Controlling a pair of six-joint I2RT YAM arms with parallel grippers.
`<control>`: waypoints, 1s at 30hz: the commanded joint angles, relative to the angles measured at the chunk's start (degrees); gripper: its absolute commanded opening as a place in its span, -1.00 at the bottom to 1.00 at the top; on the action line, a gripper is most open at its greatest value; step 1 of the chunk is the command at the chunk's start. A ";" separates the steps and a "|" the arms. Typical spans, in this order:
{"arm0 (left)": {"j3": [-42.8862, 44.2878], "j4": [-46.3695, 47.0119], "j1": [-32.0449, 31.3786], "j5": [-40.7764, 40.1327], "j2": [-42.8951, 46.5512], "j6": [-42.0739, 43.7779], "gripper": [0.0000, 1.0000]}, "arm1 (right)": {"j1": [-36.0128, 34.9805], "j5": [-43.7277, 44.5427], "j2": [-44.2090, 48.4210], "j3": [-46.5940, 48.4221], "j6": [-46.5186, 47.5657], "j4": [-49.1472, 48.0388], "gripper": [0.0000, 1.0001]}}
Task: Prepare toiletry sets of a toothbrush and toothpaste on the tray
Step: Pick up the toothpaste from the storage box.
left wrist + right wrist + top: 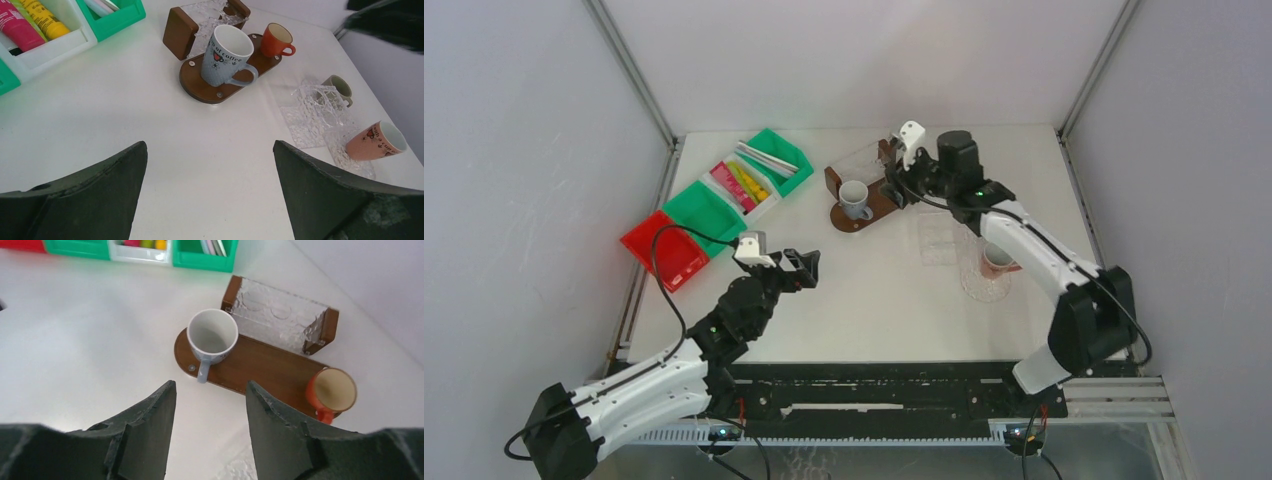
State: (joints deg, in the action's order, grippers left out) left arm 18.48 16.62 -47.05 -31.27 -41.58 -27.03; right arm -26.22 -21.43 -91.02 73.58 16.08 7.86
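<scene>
Two pincers, both empty: the right pincer point(210, 440), jaws partly apart, hovers over the tray point(265, 367) bearing grey mug point(212, 337) and orange cup point(332, 390); the left pincer point(210, 195) gapes wide above the desk point(125, 110). Next, I judge — fetching the pink mug.

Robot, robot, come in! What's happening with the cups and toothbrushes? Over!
Left gripper open, empty; right gripper open above tray. Grey mug, orange cup on tray, both empty; brushes, tubes in bins. Nothing in the way.
</scene>
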 commanded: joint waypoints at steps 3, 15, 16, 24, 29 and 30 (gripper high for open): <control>0.92 -1.29 0.38 -1.15 -1.27 -2.44 1.00 | 5.46 -19.59 13.21 -3.39 11.54 10.69 0.29; 3.78 -5.33 0.38 -1.38 -3.57 -3.83 1.00 | 20.65 -43.82 29.53 -22.22 -3.71 -10.04 0.72; 3.96 -5.80 0.38 -1.73 -3.67 -4.21 1.00 | 20.82 -44.34 30.23 -23.23 -4.36 -11.18 0.74; 4.11 -8.83 0.29 -3.80 -1.50 -6.68 1.00 | 20.81 -46.38 32.67 -25.05 -6.33 -12.99 0.76; 4.24 -10.86 0.29 -4.00 1.02 -7.55 1.00 | 20.97 -46.10 34.46 -26.07 -6.19 -13.23 0.76; 4.54 -11.29 0.29 -4.01 1.49 -7.60 1.00 | 21.10 -46.15 34.81 -26.31 -6.05 -13.36 0.76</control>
State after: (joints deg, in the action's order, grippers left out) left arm 18.76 6.20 -47.05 -33.69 -42.35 -33.10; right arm -5.52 -66.17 -58.17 48.05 11.16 -2.07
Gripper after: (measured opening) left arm 0.998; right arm 0.881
